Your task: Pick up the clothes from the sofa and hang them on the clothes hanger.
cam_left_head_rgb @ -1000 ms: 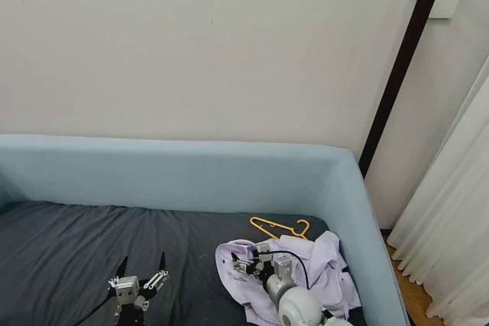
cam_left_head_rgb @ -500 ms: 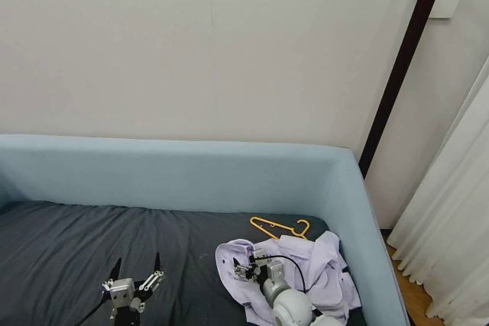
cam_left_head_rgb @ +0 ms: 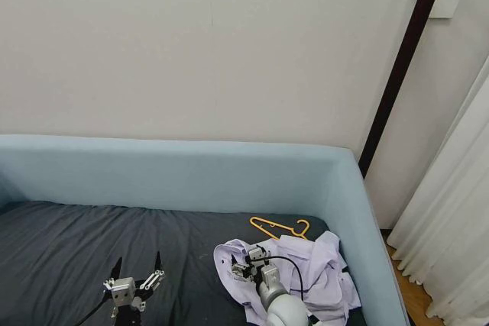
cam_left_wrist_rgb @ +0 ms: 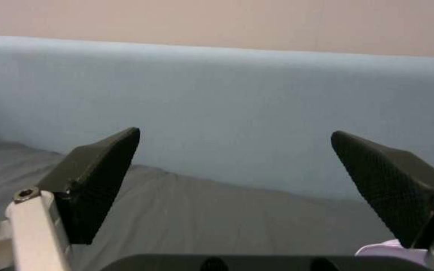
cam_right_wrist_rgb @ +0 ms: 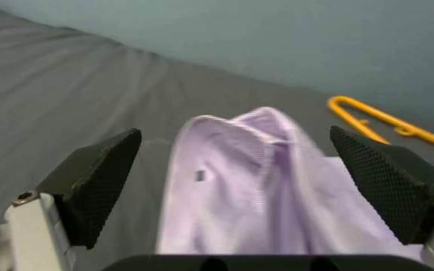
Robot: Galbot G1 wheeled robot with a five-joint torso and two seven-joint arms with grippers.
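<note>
1. Our right gripper (cam_left_head_rgb: 244,263) is spread wide. In the right wrist view both dark pads (cam_right_wrist_rgb: 96,183) stand far apart with nothing pinched between them.
2. The lavender shirt (cam_left_head_rgb: 325,269) lies crumpled straight in front of that open gripper. Its raised collar fold (cam_right_wrist_rgb: 239,127) sits between the two fingers, a little beyond their tips. We cannot tell whether any part of the gripper touches the cloth.
3. From the head view, the right gripper sits over the shirt's edge nearest our left arm. Most of the fabric spreads away from it toward the sofa's end arm.
4. The orange hanger (cam_left_head_rgb: 280,227) lies flat on the dark grey seat cushion (cam_left_head_rgb: 61,250). It is beyond the shirt from the right gripper, close to the backrest, and slightly to that gripper's outer side. In the right wrist view the orange hanger (cam_right_wrist_rgb: 386,119) shows past the far fingertip.
5. Our left gripper (cam_left_head_rgb: 138,266) is also opened wide and holds nothing. It hangs over bare cushion, well apart from the shirt and hanger, which lie off toward our right arm.
6. Ahead of the left gripper (cam_left_wrist_rgb: 234,135), the light blue sofa backrest (cam_left_wrist_rgb: 239,96) rises from the cushion. A sliver of lavender shirt shows beside one finger.
</note>
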